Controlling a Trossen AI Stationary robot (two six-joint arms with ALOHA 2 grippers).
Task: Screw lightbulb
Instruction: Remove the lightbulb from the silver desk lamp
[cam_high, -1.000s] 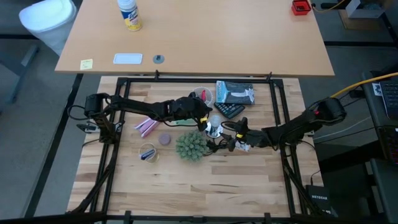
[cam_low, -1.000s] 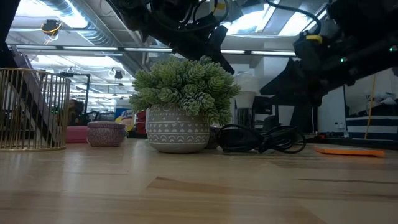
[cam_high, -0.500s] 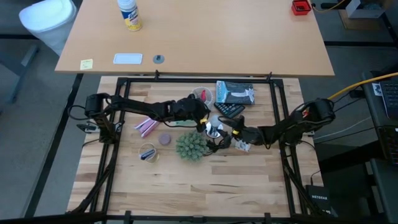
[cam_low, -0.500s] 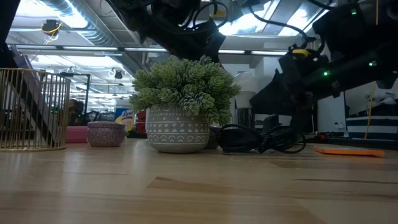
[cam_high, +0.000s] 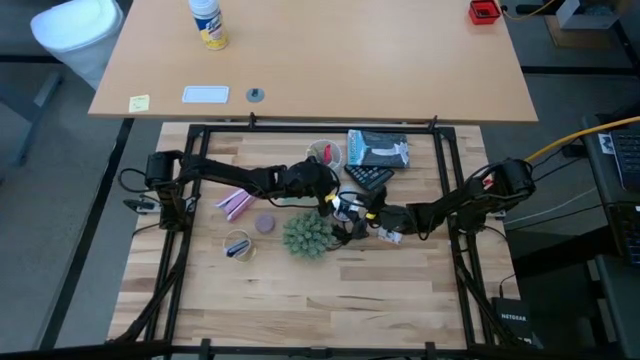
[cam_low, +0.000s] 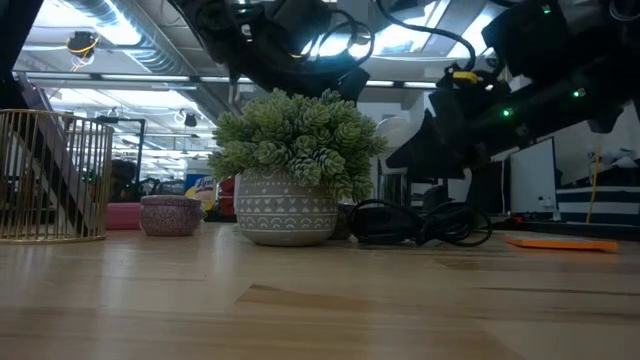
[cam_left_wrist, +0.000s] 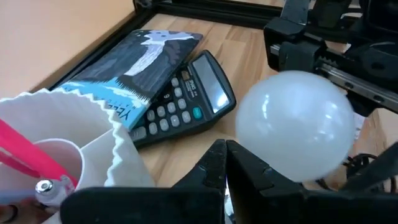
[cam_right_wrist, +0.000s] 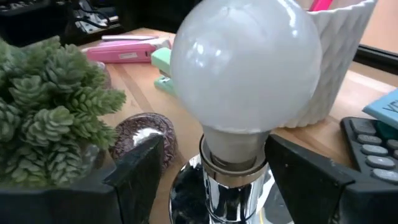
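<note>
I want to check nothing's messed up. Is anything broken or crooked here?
Nothing stands out. The lightbulb looks whole and sits upright in the shiny socket, with the right gripper open around its neck. The plant pot stands upright.

Small frosted white round glass lightbulb, upright, base seated in a shiny chrome socket, apparently mid-tabletop.

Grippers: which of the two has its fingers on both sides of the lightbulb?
The right gripper: its fingers stand apart, flanking the lightbulb at its neck. The left gripper has its fingers shut together near it.
</note>
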